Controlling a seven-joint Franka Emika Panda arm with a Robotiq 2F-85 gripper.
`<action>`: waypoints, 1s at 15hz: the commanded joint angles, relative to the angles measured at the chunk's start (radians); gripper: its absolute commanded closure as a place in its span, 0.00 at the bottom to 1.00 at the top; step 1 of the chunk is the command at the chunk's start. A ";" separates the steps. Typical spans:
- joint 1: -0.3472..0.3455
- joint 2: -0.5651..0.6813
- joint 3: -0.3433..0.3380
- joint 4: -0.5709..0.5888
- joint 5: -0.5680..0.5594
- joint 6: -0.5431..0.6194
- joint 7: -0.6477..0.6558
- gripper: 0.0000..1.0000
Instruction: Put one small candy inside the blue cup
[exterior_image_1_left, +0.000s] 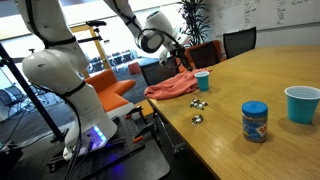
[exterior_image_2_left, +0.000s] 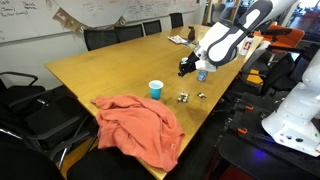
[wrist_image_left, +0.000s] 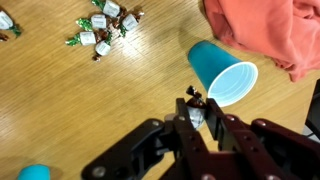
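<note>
In the wrist view my gripper (wrist_image_left: 197, 115) is shut on one small candy (wrist_image_left: 196, 113), a shiny wrapped sweet with a dark twisted end. The small blue cup (wrist_image_left: 222, 72) stands just beyond the fingertips, its open mouth facing the camera. Several more small candies (wrist_image_left: 103, 25) lie in a cluster at the top left. In both exterior views the gripper (exterior_image_1_left: 178, 55) (exterior_image_2_left: 186, 68) hovers above the table close to the blue cup (exterior_image_1_left: 202, 80) (exterior_image_2_left: 155, 89), with loose candies (exterior_image_1_left: 199, 102) (exterior_image_2_left: 185, 97) on the wood nearby.
A salmon-red cloth (exterior_image_1_left: 172, 87) (exterior_image_2_left: 140, 125) (wrist_image_left: 270, 30) lies by the cup at the table edge. A blue-lidded jar (exterior_image_1_left: 255, 121) and a larger blue cup (exterior_image_1_left: 301, 103) stand further along the table. Chairs line the far side.
</note>
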 joint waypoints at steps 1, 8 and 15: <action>0.041 0.061 -0.062 0.065 0.007 -0.013 0.031 0.94; 0.372 0.229 -0.357 0.283 0.005 -0.086 0.075 0.94; 0.594 0.357 -0.476 0.482 0.035 -0.178 0.130 0.94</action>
